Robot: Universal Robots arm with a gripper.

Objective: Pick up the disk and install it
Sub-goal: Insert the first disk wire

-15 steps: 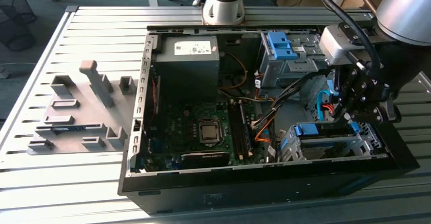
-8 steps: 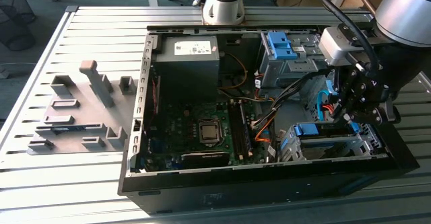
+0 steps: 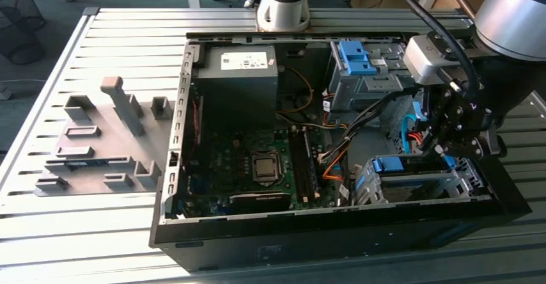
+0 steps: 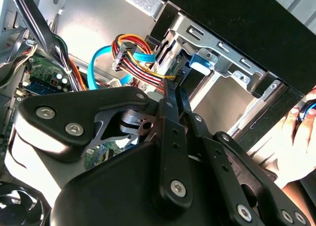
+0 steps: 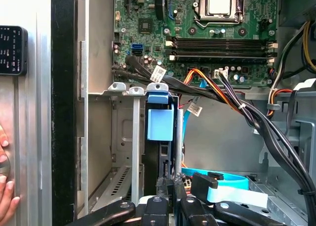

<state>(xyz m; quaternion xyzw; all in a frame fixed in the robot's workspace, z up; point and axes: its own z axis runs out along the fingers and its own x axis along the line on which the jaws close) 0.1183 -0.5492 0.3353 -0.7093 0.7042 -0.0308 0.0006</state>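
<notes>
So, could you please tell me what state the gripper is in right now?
Gripper: shut; it sits by the disk in the drive cage.

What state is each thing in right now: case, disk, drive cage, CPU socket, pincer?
Black desktop computer case: lying on its side, side panel off, interior exposed.
Silver-grey disk with blue plastic frame: seated upright in the cage slot.
Grey metal drive cage: neighbouring slots empty.
Square CPU socket: uncovered, no cooler.
Black pincer: shut, beside the cage.
</notes>
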